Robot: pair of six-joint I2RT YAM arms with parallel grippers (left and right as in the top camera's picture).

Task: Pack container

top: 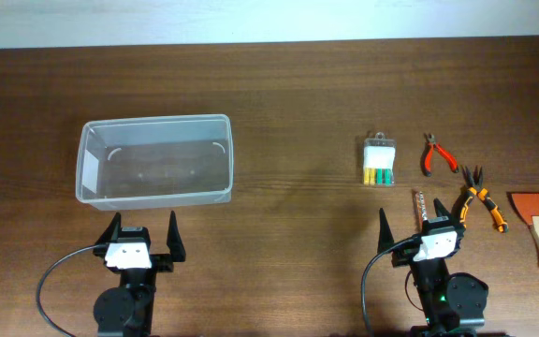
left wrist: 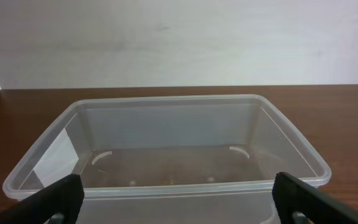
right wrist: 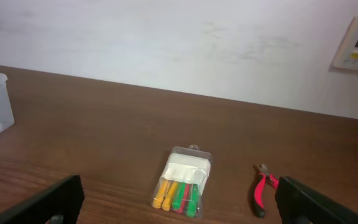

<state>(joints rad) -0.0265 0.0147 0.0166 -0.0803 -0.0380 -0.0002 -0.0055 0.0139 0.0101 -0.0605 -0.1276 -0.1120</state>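
Left tool (top: 144,225) and right tool (top: 422,217) stand spread wide, gripping nothing, at the worktop's (top: 288,103) near edge; the container (top: 157,120) sits just beyond the left tool.

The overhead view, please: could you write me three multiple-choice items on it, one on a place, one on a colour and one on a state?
1. The container stands:
A) just beyond the left hand
B) at the far right
C) in the middle

2. The handles of the small cutters are:
A) blue
B) red
C) white

3. The right hand is:
A) shut on something
B) open, gripping nothing
C) out of view

Answers:
1 A, as the container fills the left wrist view, right beyond the fingers.
2 B, as red handles show overhead and in the right wrist view.
3 B, as its fingers stand wide apart and hold nothing.
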